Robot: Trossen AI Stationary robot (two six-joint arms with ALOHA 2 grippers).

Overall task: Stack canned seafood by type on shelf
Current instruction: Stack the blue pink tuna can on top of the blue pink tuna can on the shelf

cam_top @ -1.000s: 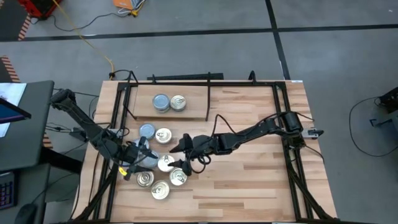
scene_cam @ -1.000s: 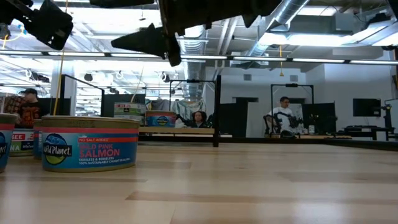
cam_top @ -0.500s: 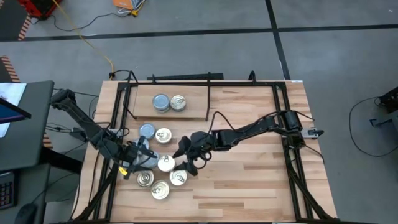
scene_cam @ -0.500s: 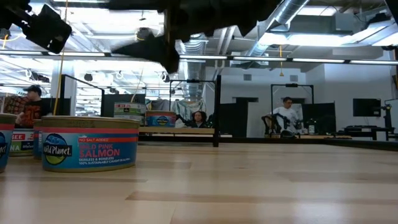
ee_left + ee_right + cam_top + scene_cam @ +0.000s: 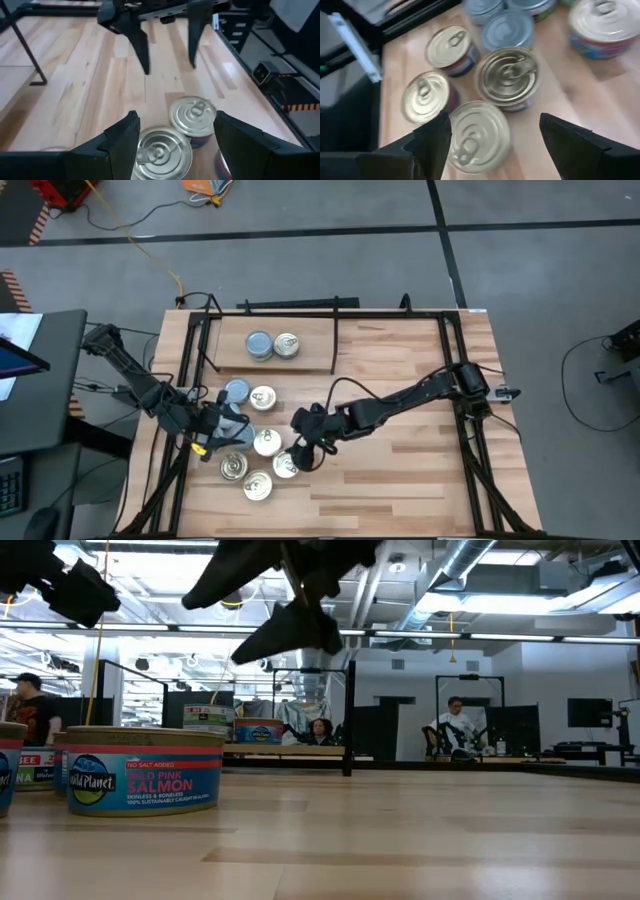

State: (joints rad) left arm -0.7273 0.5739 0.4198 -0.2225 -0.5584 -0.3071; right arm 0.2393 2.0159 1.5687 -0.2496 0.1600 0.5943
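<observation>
The right gripper [image 5: 300,442], spread wide and empty, hangs above the gold-topped tins [image 5: 479,132] on the table [image 5: 400,480]; the left gripper [image 5: 232,430], also released, hovers at the cluster's other side.

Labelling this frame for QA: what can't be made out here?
- High view: tin labels too small to read; left pincer covers the tin under it.
- Low view: only the salmon tin shows whole; neighbours cut off by the edge.
- Right wrist view: right pincer open, tins blurred.
- Shelf tins: types unreadable.
</observation>
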